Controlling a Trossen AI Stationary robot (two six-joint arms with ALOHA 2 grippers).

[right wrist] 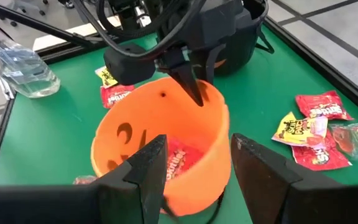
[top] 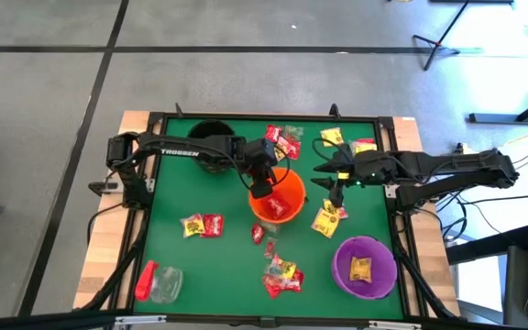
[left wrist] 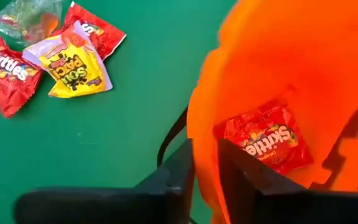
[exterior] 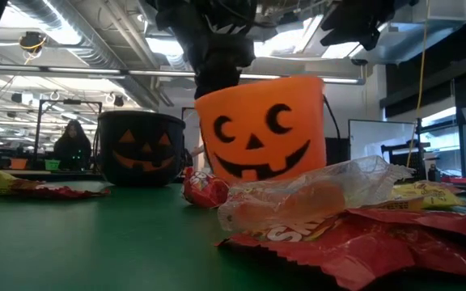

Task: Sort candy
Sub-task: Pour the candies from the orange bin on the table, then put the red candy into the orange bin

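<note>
Left gripper [top: 262, 190] fingers straddle the orange bucket [top: 287, 197] rim; right gripper [top: 335, 190] fingers apart

A lab or workshop: exposed ceiling ducts [exterior: 63, 28], concrete floor [top: 44, 92], tripod stands [top: 447, 37]

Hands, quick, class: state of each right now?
Left hand: over the orange bucket, fingers slightly apart, nothing held.
Right hand: open, empty, beside the bucket.

Glossy crinkly candy [left wrist: 268, 139] wrappers, smooth orange plastic bucket [right wrist: 166, 134], matt green mat [top: 218, 266], wood table edge [top: 94, 257].
</note>
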